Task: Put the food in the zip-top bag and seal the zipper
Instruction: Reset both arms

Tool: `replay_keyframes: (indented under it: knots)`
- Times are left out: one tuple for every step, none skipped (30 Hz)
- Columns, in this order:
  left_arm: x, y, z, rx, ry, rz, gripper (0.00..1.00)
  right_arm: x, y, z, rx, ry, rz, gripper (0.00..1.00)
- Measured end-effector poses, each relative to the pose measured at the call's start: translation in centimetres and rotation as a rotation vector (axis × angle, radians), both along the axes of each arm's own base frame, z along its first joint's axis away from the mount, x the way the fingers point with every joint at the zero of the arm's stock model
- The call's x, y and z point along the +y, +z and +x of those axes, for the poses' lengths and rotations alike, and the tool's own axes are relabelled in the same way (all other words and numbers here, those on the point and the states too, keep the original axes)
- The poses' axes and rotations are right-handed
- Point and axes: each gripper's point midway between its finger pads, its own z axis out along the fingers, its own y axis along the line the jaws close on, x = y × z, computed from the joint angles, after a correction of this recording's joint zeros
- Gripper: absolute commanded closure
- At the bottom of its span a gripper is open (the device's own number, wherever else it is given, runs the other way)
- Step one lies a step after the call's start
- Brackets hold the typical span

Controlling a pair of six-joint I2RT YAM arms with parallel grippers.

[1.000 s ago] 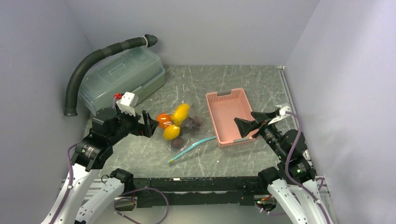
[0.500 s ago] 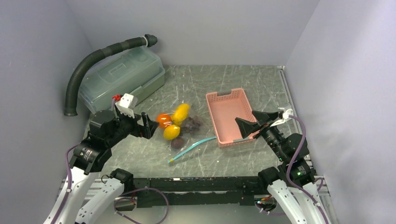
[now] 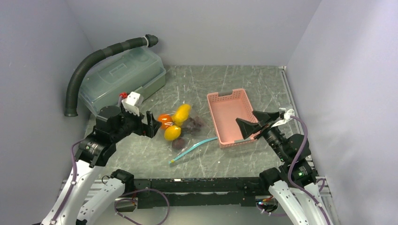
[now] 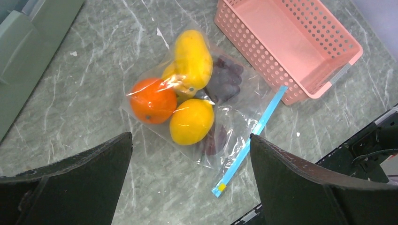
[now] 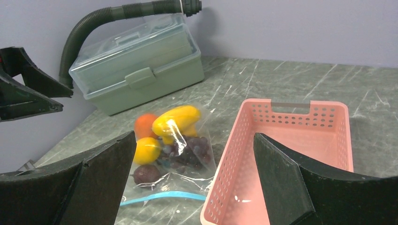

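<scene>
Two grippers at near edge, jaws spread wide, empty: left gripper [image 3: 150, 124] well left of pink basket [image 3: 214, 102], right gripper [image 3: 245, 117] over its near end. Zipper [image 4: 249, 140], zip-top bag [image 4: 245, 100] with food [image 4: 190, 121] inside: just left of basket.

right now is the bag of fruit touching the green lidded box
Apart. The top external view shows a stretch of bare table between the zip-top bag and the lidded box.
</scene>
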Motion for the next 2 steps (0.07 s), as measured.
replay_keyframes:
  knots:
    - [-0.01,-0.06,0.02,0.0,-0.004,0.004,0.0,0.01,0.03,0.02,-0.001,0.0,0.0,0.0]
    - [-0.01,-0.08,0.05,0.001,-0.004,0.005,0.0,0.01,0.06,0.06,-0.002,0.0,0.001,0.0]
